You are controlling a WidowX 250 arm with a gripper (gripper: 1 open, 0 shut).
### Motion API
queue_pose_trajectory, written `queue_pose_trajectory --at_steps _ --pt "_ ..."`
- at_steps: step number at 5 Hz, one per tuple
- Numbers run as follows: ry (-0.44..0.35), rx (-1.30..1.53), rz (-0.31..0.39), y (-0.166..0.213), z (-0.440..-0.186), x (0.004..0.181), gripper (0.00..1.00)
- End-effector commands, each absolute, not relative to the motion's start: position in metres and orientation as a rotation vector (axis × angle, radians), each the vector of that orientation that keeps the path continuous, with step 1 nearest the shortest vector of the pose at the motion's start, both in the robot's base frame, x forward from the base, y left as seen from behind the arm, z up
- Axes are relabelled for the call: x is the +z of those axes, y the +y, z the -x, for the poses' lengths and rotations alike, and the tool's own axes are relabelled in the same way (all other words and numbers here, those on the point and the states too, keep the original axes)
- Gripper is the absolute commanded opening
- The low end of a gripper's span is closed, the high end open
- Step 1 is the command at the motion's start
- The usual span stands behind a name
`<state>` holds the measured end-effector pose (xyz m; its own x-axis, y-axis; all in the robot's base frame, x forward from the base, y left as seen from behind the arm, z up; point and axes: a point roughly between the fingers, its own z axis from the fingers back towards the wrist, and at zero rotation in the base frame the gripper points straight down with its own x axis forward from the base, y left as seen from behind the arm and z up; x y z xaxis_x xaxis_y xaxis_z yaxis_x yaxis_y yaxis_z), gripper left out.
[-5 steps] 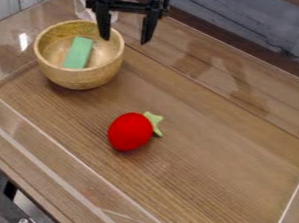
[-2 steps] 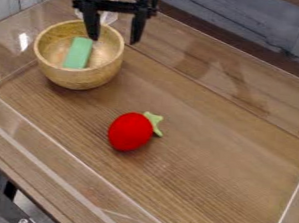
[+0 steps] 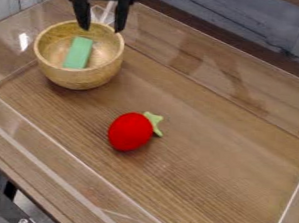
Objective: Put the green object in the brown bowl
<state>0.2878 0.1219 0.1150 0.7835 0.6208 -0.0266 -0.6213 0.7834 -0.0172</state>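
The green object, a flat light-green bar, lies slanted inside the brown bowl, a round tan wooden bowl at the table's left back. My gripper hangs just behind the bowl's far rim and points straight down. Its two dark fingers stand apart with nothing between them. It touches neither the bar nor the bowl.
A red strawberry-shaped toy with small green leaves lies near the middle of the wooden table. Clear plastic walls ring the tabletop. A grey plank wall runs along the back.
The gripper has drifted left along the back, from right of the bowl to behind its far rim, and its fingers stand slightly closer together. The green bar stays in the bowl.
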Motion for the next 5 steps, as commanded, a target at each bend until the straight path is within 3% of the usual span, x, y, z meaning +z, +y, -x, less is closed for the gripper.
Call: queue_pose_trajectory --at_steps 1,2,3,4,5 --pt "-0.030 0.683 0.012 0.121 -0.288 0.119 0.00" --pt "-0.023 0.680 0.007 0.129 -0.290 0.111 1.00" --pt "-0.016 0.682 0.002 0.139 -0.294 0.101 1.00" --pt "-0.012 0.672 0.004 0.140 -0.299 0.110 1.00" --pt "-0.023 0.679 0.016 0.118 -0.298 0.113 1.00"
